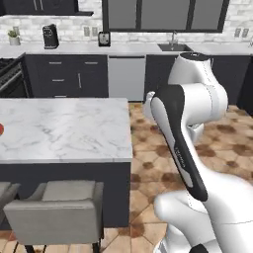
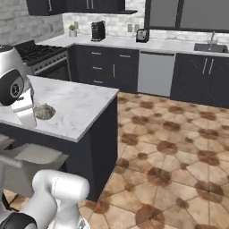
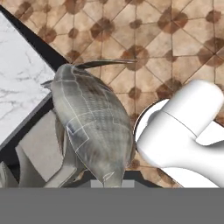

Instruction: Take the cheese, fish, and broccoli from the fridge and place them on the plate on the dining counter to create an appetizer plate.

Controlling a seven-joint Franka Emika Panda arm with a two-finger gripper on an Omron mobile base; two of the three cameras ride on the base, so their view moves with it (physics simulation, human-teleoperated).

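Hand view: your gripper (image 3: 107,175) is clamped on the fish (image 3: 89,124).
Beneath it you have tiled floor (image 3: 175,39), beside the marble dining counter (image 1: 64,128).

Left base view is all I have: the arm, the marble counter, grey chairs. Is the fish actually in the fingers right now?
Observer: Yes, it is held. The fish sits close before the hand camera, tail pointing away.
Operator: Where is it relative to the dining counter?
Observer: Near its edge. In the hand view the dining counter lies to one side of the fish, with a grey chair and the tiled floor behind it.
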